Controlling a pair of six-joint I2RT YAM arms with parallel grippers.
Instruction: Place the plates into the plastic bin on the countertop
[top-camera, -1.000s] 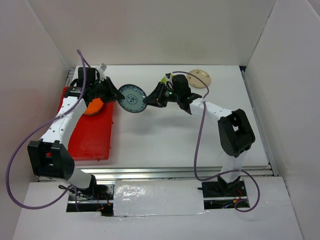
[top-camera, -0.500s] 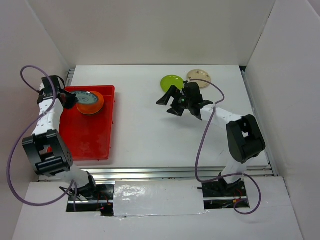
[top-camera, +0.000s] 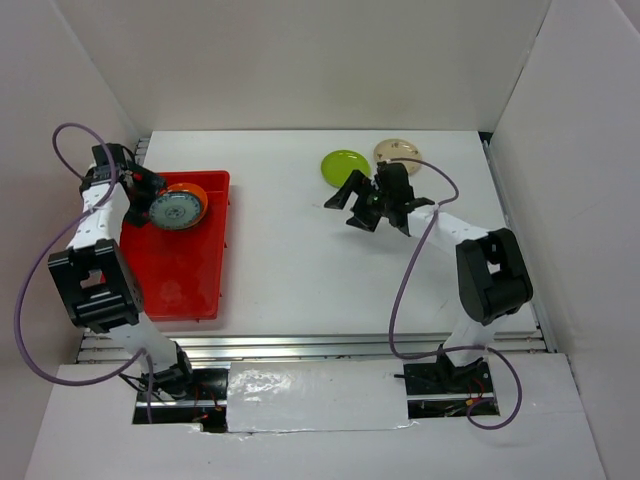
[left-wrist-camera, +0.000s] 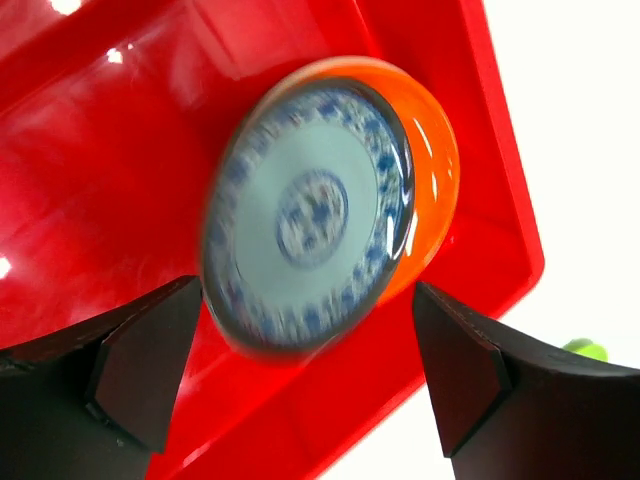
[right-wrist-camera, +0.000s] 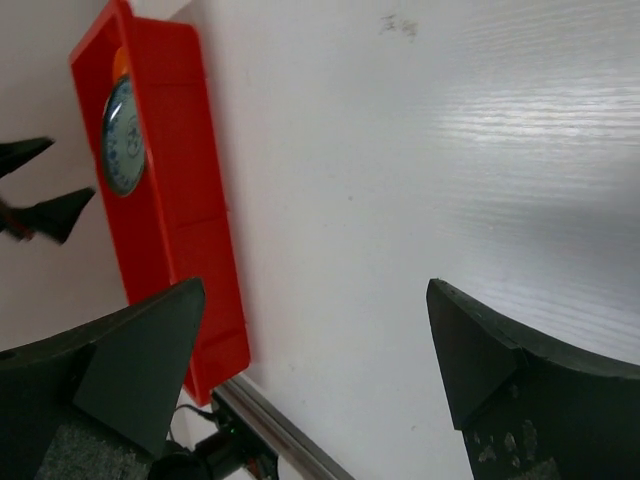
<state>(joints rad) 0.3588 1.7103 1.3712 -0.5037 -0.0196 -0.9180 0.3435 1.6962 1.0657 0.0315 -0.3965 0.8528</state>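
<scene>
Two stacked plates (left-wrist-camera: 320, 215) lie just beyond the left gripper (left-wrist-camera: 308, 290).

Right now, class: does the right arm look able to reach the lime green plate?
Probably yes: the right hand is open and empty, close beside the lime green plate, which lies bare with nothing between them.
</scene>
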